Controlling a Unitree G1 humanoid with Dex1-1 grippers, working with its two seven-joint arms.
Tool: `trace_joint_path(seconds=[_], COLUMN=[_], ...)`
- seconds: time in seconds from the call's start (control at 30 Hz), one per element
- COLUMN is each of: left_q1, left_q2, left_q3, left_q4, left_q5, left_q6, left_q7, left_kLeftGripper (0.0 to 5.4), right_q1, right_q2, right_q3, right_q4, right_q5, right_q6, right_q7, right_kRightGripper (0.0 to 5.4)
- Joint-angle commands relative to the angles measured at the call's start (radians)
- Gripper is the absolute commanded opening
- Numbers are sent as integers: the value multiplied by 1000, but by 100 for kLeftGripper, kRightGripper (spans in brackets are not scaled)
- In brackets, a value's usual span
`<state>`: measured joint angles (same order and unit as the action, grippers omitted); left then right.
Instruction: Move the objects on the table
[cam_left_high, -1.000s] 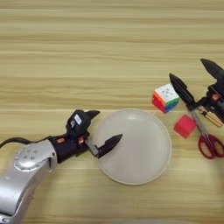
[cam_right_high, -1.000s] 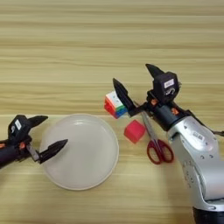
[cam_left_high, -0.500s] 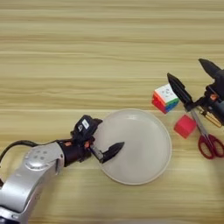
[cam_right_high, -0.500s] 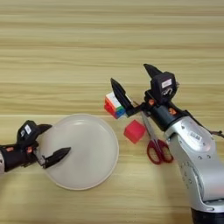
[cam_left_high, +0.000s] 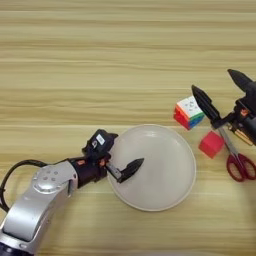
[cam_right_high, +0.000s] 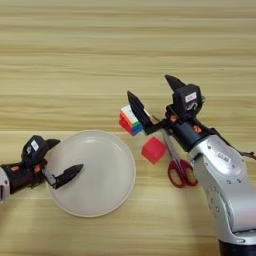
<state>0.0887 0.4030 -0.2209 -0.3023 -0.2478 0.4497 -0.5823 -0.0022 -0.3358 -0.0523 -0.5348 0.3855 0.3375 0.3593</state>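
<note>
Wooden table (cam_left_high: 100, 60) with horizontal grain carries a round beige plate (cam_left_high: 160, 185) near the front. Left gripper (cam_left_high: 117, 157) sits at the plate's left rim — fingers spread, one black finger (cam_left_high: 131, 167) reaching over the plate, nothing held. Right gripper (cam_right_high: 154, 99) stands wide open and empty well above the table, its lower finger (cam_right_high: 139, 111) over the puzzle cube's right side in view. Small red cube (cam_right_high: 154, 150) lies between plate and red-handled scissors (cam_right_high: 178, 167) — close to both.
</note>
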Motion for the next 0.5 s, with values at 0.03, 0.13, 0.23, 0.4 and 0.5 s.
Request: trace_joint_path(seconds=[0.03,0.13,0.23,0.4,0.5], left_q1=[-7,-8,-10,-15,-16], left_q2=[-2,-2,-2,-1,0], left_q3=[-6,-8,-16,-20,-24], left_q4=[-9,-7,4,17,22], left_q5=[2,-1,6,14,21], left_q6=[2,10,22,34,37], left_q7=[-6,-10,-9,-2,1], left_kLeftGripper=[540,540,540,540,540], right_q1=[2,2,3,5,6], right_q2=[1,1,2,1,1], right_q3=[-7,-8,-9,-10,-11], right_q4=[-10,-12,-13,-16,-18], right_q5=[7,9,11,12,13], right_q6=[8,8,8,10,10], right_q7=[0,0,-1,-3,-4], right_kRightGripper=[537,537,537,537,537])
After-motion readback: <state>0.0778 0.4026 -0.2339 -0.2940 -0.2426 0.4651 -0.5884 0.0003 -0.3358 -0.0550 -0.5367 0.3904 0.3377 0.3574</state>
